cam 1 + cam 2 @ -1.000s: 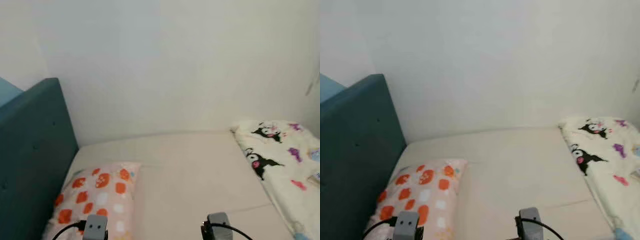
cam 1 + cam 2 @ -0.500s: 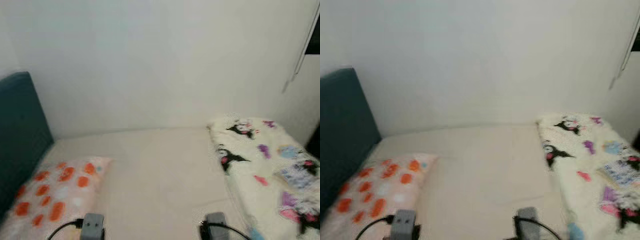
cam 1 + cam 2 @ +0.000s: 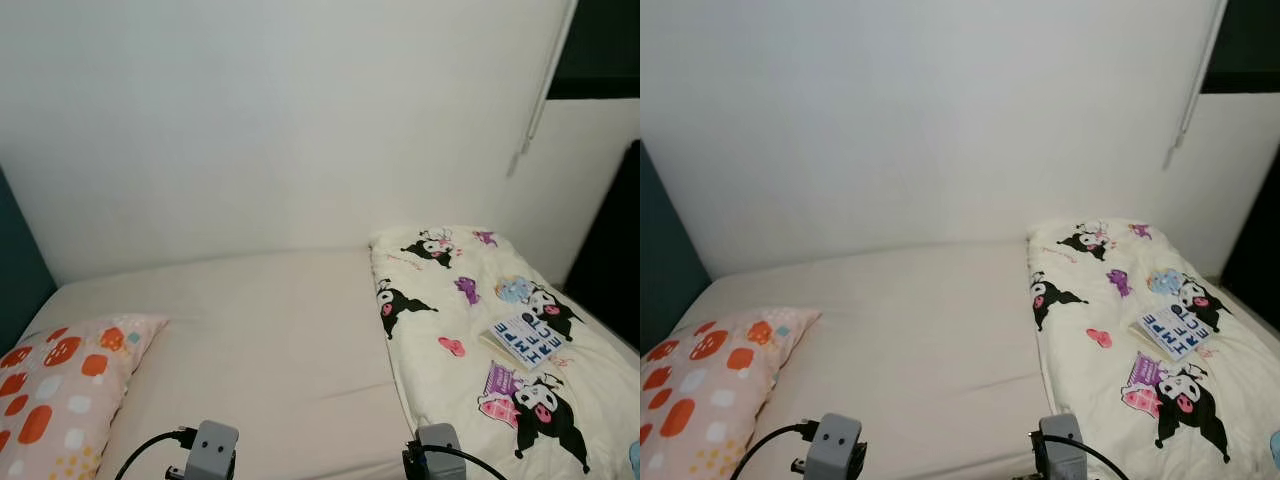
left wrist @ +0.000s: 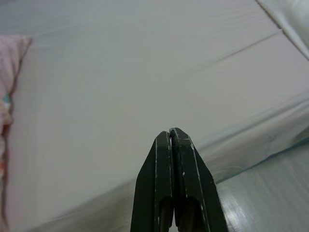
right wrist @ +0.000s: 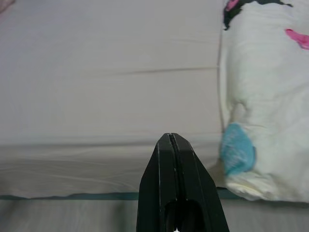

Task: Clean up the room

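Both grippers hang low at the near edge of the bed [image 3: 270, 330], empty: the left gripper [image 4: 170, 133] has its two black fingers pressed together over the bare cream sheet, and the right gripper [image 5: 170, 137] is closed the same way, just beside the near corner of the blanket [image 3: 470, 340]. That white blanket, printed with black cartoon figures and pink and purple shapes, covers the right part of the bed and runs back to the wall [image 3: 280, 120]. On it, toward the right, lies a small book [image 3: 526, 339] with large blue letters on its cover, flat and slightly turned. At the left, a pillow [image 3: 50, 390] with orange and red spots rests on the sheet, well apart from the blanket, with plain sheet between them. A dark teal headboard [image 3: 20, 280] stands at the far left edge.
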You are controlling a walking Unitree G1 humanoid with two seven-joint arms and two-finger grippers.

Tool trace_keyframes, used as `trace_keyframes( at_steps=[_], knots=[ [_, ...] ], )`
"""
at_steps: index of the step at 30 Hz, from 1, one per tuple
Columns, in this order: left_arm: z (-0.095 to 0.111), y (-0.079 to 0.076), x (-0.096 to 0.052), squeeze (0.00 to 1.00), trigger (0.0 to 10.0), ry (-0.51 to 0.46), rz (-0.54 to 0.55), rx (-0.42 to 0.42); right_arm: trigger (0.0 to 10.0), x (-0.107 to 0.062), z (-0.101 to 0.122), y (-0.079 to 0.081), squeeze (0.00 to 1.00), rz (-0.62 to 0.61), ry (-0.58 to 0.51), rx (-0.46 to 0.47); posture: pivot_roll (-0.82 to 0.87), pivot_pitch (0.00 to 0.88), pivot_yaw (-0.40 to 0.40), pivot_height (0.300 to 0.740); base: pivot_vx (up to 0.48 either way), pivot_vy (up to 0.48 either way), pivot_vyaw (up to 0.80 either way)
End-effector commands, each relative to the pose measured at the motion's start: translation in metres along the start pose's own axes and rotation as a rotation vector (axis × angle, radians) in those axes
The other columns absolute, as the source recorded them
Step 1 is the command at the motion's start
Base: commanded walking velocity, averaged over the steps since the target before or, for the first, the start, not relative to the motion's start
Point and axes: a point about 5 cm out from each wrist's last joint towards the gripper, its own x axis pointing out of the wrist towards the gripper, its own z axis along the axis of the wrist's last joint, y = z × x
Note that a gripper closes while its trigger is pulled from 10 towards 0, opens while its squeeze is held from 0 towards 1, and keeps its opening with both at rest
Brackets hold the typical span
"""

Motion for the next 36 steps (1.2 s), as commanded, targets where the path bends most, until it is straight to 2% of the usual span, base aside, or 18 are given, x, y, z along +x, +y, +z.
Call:
trace_keyframes(
  at_steps=[1, 10, 12, 15, 18, 20, 21, 22, 23, 24, 27, 32, 36],
  knots=[
    [-0.006, 0.006, -0.003, 0.00, 10.0, 0.025, 0.013, -0.008, 10.0, 0.000, -0.002, 0.006, 0.00, 0.015, 0.005, 0.010, 0.01, 0.101, -0.021, 0.740, 0.000, 0.000, 0.00],
    [-0.012, 0.012, -0.003, 0.00, 10.0, 0.052, 0.076, -0.012, 10.0, 0.001, -0.003, 0.006, 0.00, 0.017, 0.011, 0.010, 0.02, 0.090, -0.023, 0.740, 0.000, 0.000, 0.00],
    [-0.023, 0.017, -0.004, 0.00, 10.0, 0.094, 0.122, -0.058, 10.0, 0.000, -0.010, 0.008, 0.00, 0.034, 0.042, -0.024, 0.02, 0.073, -0.024, 0.740, 0.000, 0.000, 0.00],
    [-0.034, 0.019, -0.007, 0.00, 10.0, 0.131, 0.116, -0.072, 10.0, -0.002, -0.017, 0.009, 0.00, 0.044, 0.070, -0.057, 0.02, 0.067, -0.022, 0.740, 0.000, 0.000, 0.00],
    [-0.056, 0.017, -0.013, 0.00, 10.0, 0.228, 0.084, -0.101, 10.0, -0.009, -0.042, 0.005, 0.00, -0.011, 0.199, 0.009, 0.02, 0.035, -0.025, 0.740, 0.000, 0.000, 0.00],
    [-0.061, 0.017, -0.015, 0.00, 10.0, 0.263, 0.079, -0.111, 10.0, -0.012, -0.048, 0.004, 0.00, -0.027, 0.235, 0.025, 0.02, 0.029, -0.026, 0.740, 0.000, 0.000, 0.00],
    [-0.069, 0.015, -0.017, 0.00, 10.0, 0.303, 0.077, -0.120, 10.0, -0.015, -0.056, 0.004, 0.00, -0.043, 0.285, 0.026, 0.02, 0.023, -0.027, 0.740, 0.000, 0.000, 0.00],
    [-0.069, 0.015, -0.017, 0.00, 10.0, 0.303, 0.077, -0.120, 10.0, -0.015, -0.056, 0.004, 0.00, -0.043, 0.285, 0.026, 0.02, 0.023, -0.027, 0.740, 0.000, 0.000, 0.00],
    [-0.077, 0.014, -0.020, 0.00, 10.0, 0.365, 0.077, -0.153, 10.0, -0.019, -0.064, 0.005, 0.00, -0.048, 0.338, 0.012, 0.02, 0.021, -0.030, 0.740, 0.000, 0.000, 0.00],
    [-0.084, 0.010, -0.022, 0.00, 10.0, 0.409, 0.050, -0.133, 10.0, -0.022, -0.071, 0.007, 0.00, -0.055, 0.387, 0.002, 0.02, 0.022, -0.030, 0.740, 0.000, 0.000, 0.00],
    [-0.089, 0.007, -0.024, 0.00, 10.0, 0.452, 0.018, -0.111, 10.0, -0.025, -0.078, 0.009, 0.00, -0.066, 0.438, -0.008, 0.02, 0.029, -0.020, 0.740, 0.000, 0.000, 0.00],
    [-0.087, 0.005, -0.021, 0.00, 10.0, 0.428, 0.060, -0.141, 10.0, -0.025, -0.079, 0.012, 0.00, -0.084, 0.445, 0.012, 0.02, 0.039, -0.003, 0.740, 0.000, 0.000, 0.00],
    [-0.090, -0.004, -0.022, 0.00, 10.0, 0.431, 0.047, -0.108, 10.0, -0.025, -0.079, 0.013, 0.00, -0.086, 0.441, 0.015, 0.00, 0.056, -0.011, 0.740, 0.000, 0.000, 0.00]
  ],
)
